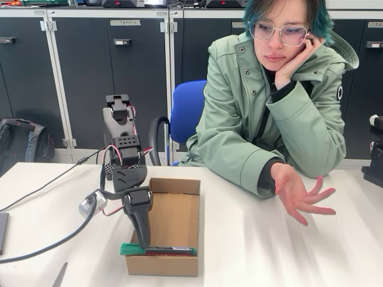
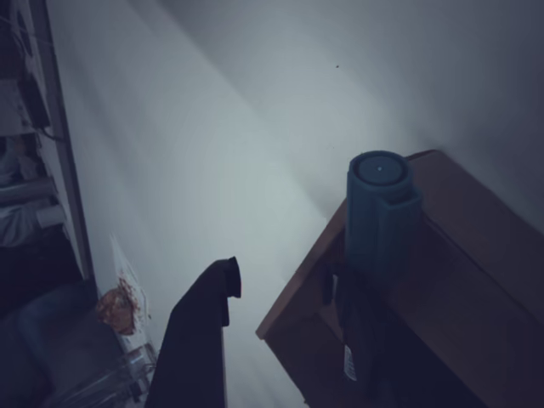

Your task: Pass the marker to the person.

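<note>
Claw (image 1: 145,244) looks part open at the marker (image 1: 158,250), which lies across the box's (image 1: 179,218) near edge, green cap poking out left. Once it's gripped, I'd lift straight up to clear the walls first, then swing right over open table (image 1: 257,245) toward the person's hand (image 1: 299,194).

Fixed view faces the person (image 1: 281,101) across the table (image 1: 251,239); wrist view looks closely down at the shared box (image 2: 442,280).

cardboard box (image 1: 173,221) on white table (image 1: 269,251); blue chair (image 1: 187,113).
</note>
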